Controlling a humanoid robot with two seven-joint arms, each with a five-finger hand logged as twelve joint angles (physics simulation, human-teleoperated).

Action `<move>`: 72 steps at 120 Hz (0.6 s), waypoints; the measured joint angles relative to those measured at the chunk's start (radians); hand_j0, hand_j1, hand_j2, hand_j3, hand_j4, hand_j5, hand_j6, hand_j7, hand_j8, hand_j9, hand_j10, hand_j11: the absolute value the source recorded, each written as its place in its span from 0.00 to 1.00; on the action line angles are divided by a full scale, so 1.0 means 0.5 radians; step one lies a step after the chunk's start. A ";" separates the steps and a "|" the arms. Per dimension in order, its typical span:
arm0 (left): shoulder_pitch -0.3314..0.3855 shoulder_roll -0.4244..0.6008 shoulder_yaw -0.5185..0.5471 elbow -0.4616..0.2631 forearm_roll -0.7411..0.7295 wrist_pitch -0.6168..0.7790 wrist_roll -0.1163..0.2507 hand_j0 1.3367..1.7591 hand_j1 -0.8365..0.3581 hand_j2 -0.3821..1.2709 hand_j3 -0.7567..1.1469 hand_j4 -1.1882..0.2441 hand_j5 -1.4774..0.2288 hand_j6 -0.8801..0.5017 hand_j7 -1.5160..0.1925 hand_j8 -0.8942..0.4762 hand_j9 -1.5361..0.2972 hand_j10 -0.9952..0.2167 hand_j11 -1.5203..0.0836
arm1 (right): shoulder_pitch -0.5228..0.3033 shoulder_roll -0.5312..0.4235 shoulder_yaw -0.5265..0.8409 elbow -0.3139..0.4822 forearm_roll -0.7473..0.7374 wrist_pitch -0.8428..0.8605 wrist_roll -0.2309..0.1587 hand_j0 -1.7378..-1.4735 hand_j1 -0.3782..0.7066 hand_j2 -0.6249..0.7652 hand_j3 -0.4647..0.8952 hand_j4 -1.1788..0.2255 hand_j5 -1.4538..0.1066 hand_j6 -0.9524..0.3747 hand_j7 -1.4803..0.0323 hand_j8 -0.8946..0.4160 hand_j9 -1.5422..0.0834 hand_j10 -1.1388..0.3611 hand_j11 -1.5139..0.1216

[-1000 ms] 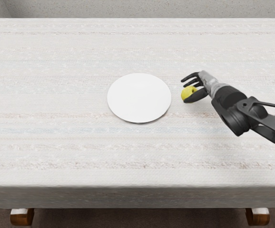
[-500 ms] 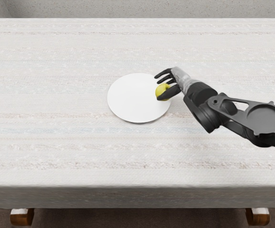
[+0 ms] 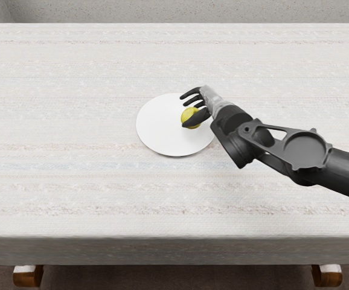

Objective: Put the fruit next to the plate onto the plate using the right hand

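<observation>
A round white plate (image 3: 162,127) lies flat near the middle of the table. My right hand (image 3: 194,107) reaches in from the right and is over the plate's right part, its dark fingers curled around a small yellow fruit (image 3: 190,116). The fruit shows below the fingers, over the plate's surface; I cannot tell whether it touches the plate. The left arm is out of view.
The table (image 3: 72,181) is covered by a pale woven cloth with faint stripes. My right forearm and elbow (image 3: 283,151) stretch across the table's right half. Two wooden table feet (image 3: 27,275) show below the front edge.
The right hand has carried the yellow fruit leftward from the cloth beside the plate to over the plate's right part. The arm has extended further into view.
</observation>
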 joint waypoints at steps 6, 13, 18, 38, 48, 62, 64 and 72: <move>0.000 0.000 0.000 0.001 0.000 0.000 0.000 0.76 0.99 0.23 0.40 0.83 0.86 0.63 0.88 0.65 0.83 0.82 0.94 | -0.001 0.003 0.000 -0.002 0.000 -0.001 0.000 0.30 0.52 0.43 0.34 0.51 0.54 0.37 0.58 0.35 0.58 0.44 0.56; 0.010 0.000 0.000 0.000 0.000 0.000 0.000 0.76 0.99 0.23 0.40 0.83 0.86 0.63 0.88 0.65 0.83 0.82 0.94 | -0.004 0.014 0.000 -0.004 0.001 -0.022 0.000 0.30 0.47 0.43 0.34 0.55 0.59 0.41 0.62 0.38 0.62 0.48 0.60; 0.007 0.000 0.000 0.000 0.000 0.001 0.000 0.76 0.99 0.23 0.40 0.83 0.86 0.63 0.88 0.65 0.83 0.82 0.94 | -0.004 0.040 0.000 -0.004 0.001 -0.060 0.001 0.30 0.39 0.43 0.34 0.60 0.64 0.46 0.68 0.43 0.67 0.53 0.65; -0.027 0.000 -0.001 -0.003 0.004 0.000 0.000 0.76 0.99 0.23 0.40 0.83 0.86 0.63 0.88 0.65 0.83 0.82 0.94 | 0.019 -0.043 0.000 0.080 -0.002 -0.049 -0.103 0.30 0.19 0.44 0.34 0.73 0.80 0.60 0.85 0.57 0.83 0.66 0.80; -0.028 0.000 -0.002 -0.004 0.005 0.000 0.001 0.76 0.99 0.23 0.40 0.83 0.86 0.63 0.88 0.65 0.83 0.82 0.94 | 0.030 -0.227 0.029 0.215 -0.001 0.080 -0.185 0.30 0.13 0.44 0.34 0.77 0.85 0.64 0.89 0.61 0.87 0.69 0.85; -0.028 0.000 -0.002 -0.004 0.006 0.000 0.000 0.76 0.99 0.23 0.40 0.83 0.86 0.63 0.88 0.65 0.83 0.82 0.94 | 0.030 -0.527 0.181 0.400 0.001 0.310 -0.230 0.30 0.09 0.45 0.34 0.80 0.88 0.67 0.93 0.64 0.90 0.72 0.88; -0.028 0.000 -0.001 -0.004 0.006 0.000 0.000 0.76 0.99 0.23 0.40 0.83 0.86 0.63 0.88 0.65 0.83 0.82 0.94 | 0.028 -0.566 0.200 0.421 0.002 0.335 -0.233 0.30 0.08 0.45 0.34 0.80 0.89 0.68 0.93 0.64 0.91 0.72 0.88; -0.028 0.000 0.000 -0.005 0.006 0.000 0.000 0.76 0.99 0.23 0.40 0.83 0.86 0.63 0.88 0.65 0.83 0.82 0.94 | 0.019 -0.747 0.256 0.498 0.020 0.458 -0.242 0.30 0.07 0.45 0.34 0.81 0.90 0.69 0.95 0.65 0.92 0.73 0.90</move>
